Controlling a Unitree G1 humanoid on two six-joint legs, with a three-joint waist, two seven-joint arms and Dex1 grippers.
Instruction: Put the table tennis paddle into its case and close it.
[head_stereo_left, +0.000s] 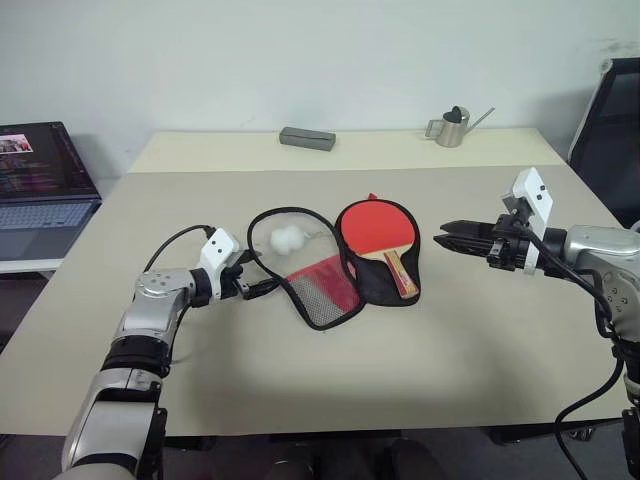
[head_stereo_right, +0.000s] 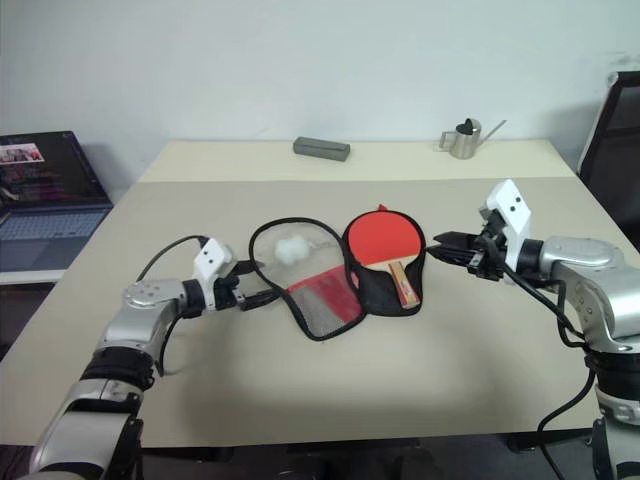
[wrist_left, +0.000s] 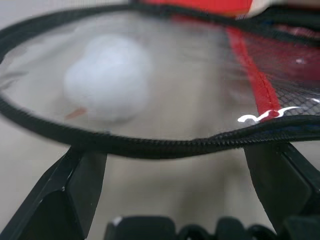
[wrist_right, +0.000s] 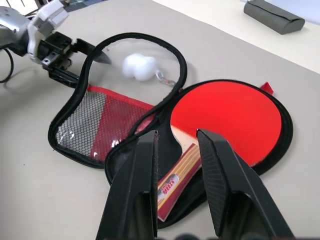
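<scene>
The case (head_stereo_left: 318, 292) lies unzipped and spread open on the table's middle. Its right half holds the table tennis paddle (head_stereo_left: 376, 228), red face up, with the wooden handle (head_stereo_left: 400, 272) pointing toward me. The left flap, with mesh and a clear window, lies flat, and a white fluffy charm (head_stereo_left: 288, 238) rests inside its loop. My left gripper (head_stereo_left: 262, 275) is open at the flap's left edge, and the black zip rim (wrist_left: 165, 145) runs across between its fingers. My right gripper (head_stereo_left: 442, 237) hovers just right of the case, slightly open and empty, pointing at the paddle (wrist_right: 227, 117).
A grey oblong box (head_stereo_left: 307, 138) and a small metal watering can (head_stereo_left: 452, 127) stand at the far edge of the beige table (head_stereo_left: 300, 400). A laptop (head_stereo_left: 40, 190) sits on a side desk at the left. A black chair (head_stereo_left: 610, 130) stands at the right.
</scene>
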